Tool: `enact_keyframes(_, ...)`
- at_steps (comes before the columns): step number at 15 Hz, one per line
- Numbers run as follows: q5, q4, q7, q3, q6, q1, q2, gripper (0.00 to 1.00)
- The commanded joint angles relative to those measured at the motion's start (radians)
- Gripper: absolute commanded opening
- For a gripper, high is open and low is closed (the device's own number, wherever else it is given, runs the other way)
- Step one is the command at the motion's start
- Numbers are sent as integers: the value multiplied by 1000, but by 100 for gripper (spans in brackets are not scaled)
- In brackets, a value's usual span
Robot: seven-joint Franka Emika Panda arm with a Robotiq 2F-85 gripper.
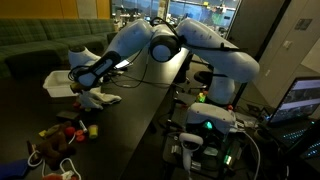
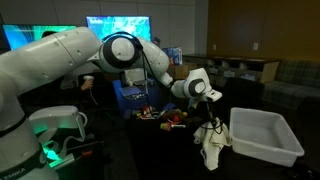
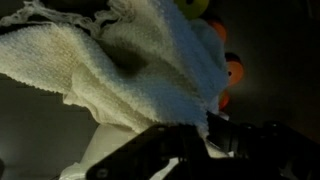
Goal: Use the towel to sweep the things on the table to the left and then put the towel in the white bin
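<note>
My gripper is shut on the white towel, which hangs in folds down to the dark table just beside the white bin. In an exterior view the gripper sits above the towel. The small colourful things lie grouped on the table behind the gripper, away from the bin; they also show as a heap near the table's end. In the wrist view the towel fills most of the picture, bunched between the dark fingers, with an orange thing past it.
A green sofa stands behind the table. The robot's base with a green light and cables sit beside the table, next to a laptop. A bright screen glows in the background.
</note>
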Motion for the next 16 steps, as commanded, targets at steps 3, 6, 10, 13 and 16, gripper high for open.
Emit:
enact_keyframes(3,15,74,-38,136,-6,-22,37,9)
enact_keyframes(6,33,70,-76,217,-4,-11,41,9)
enact_keyframes(10,50,76,-122,301,-8,25,44,9)
enact_keyframes(13,60,105,-136,330,-18,59,48,9)
enact_keyframes(16,57,152,-119,325,-19,98,66,9)
